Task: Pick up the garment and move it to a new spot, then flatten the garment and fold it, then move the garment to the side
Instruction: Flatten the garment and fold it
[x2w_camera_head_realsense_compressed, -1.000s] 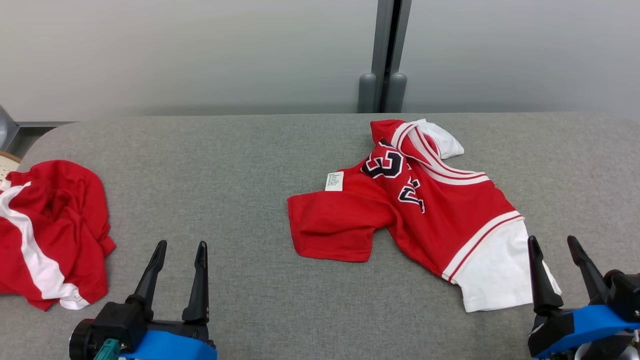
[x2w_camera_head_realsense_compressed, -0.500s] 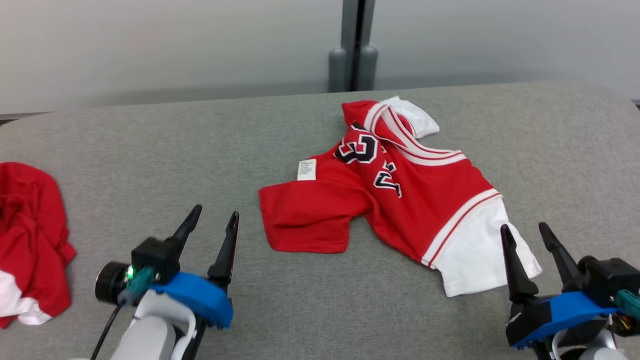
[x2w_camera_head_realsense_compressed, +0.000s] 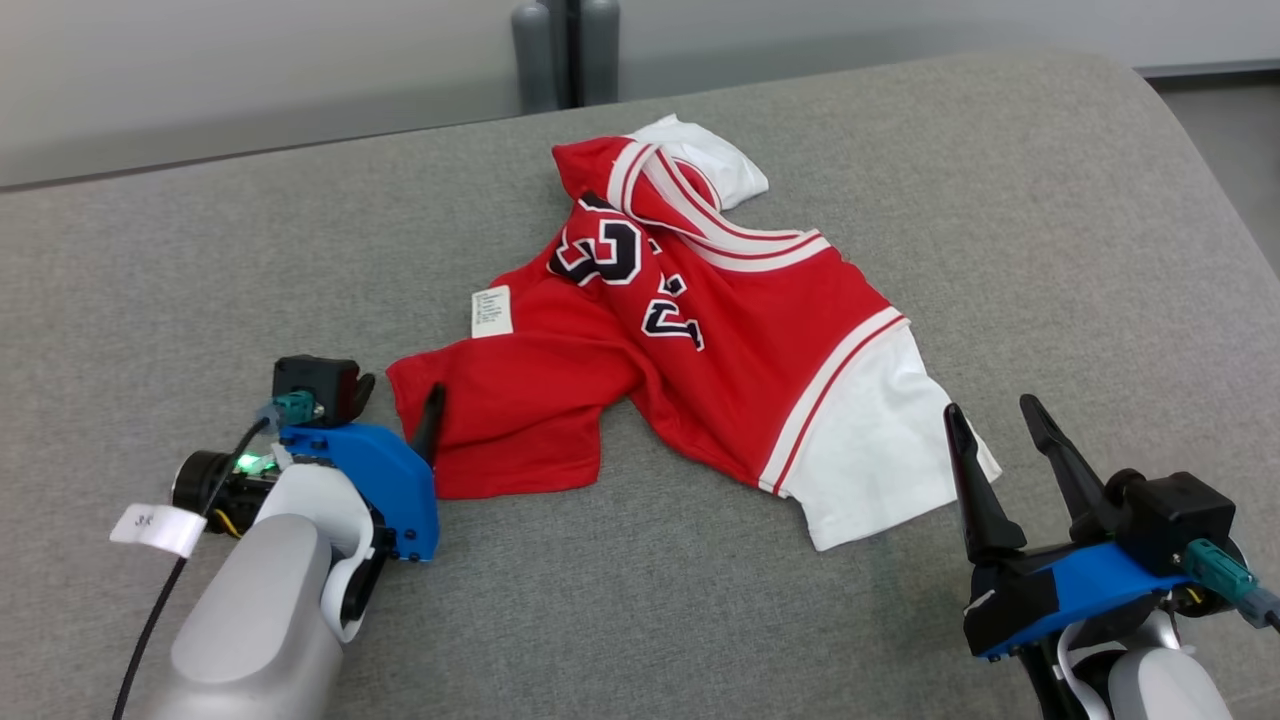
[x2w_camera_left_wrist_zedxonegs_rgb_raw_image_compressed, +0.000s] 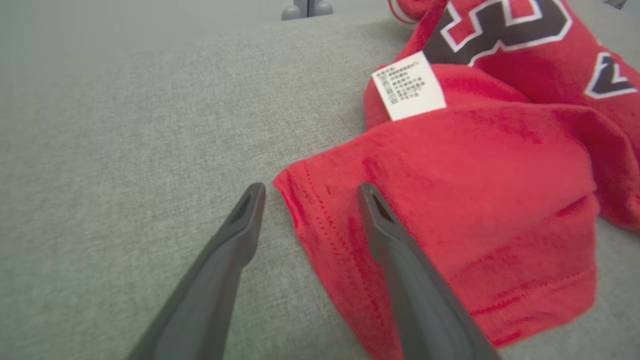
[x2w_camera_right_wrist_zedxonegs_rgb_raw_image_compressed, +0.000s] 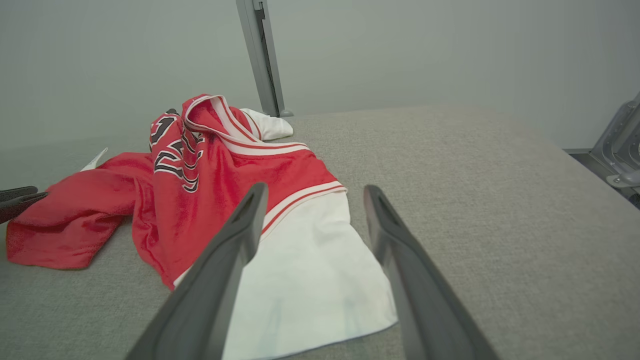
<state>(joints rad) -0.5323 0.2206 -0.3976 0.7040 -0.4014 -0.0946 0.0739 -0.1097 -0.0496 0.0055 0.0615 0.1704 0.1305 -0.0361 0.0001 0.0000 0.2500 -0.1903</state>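
Worktop (x2w_camera_head_realsense_compressed: 200, 260) carrying a crumpled red garment (x2w_camera_head_realsense_compressed: 740, 340), with both end effectors spread open at its edges.

Grey fabric is covering the worktop, and the garment is lying around its middle, rumpled, with black-and-white numerals (x2w_camera_head_realsense_compressed: 600, 255) facing up and a white panel (x2w_camera_head_realsense_compressed: 870, 450) spreading toward the near right. The left end effector (x2w_camera_left_wrist_zedxonegs_rgb_raw_image_compressed: 311, 190) is sitting low at the garment's near-left corner with its jaws wide, straddling the red hem (x2w_camera_left_wrist_zedxonegs_rgb_raw_image_compressed: 310, 220): one finger is lying over red cloth, the other over bare worktop, and whether either is touching is unclear. The right end effector (x2w_camera_head_realsense_compressed: 990, 410) is hovering at the white panel's near edge, jaws equally wide and holding nothing. A small white label (x2w_camera_head_realsense_compressed: 491, 311) is poking out from the garment's left edge.
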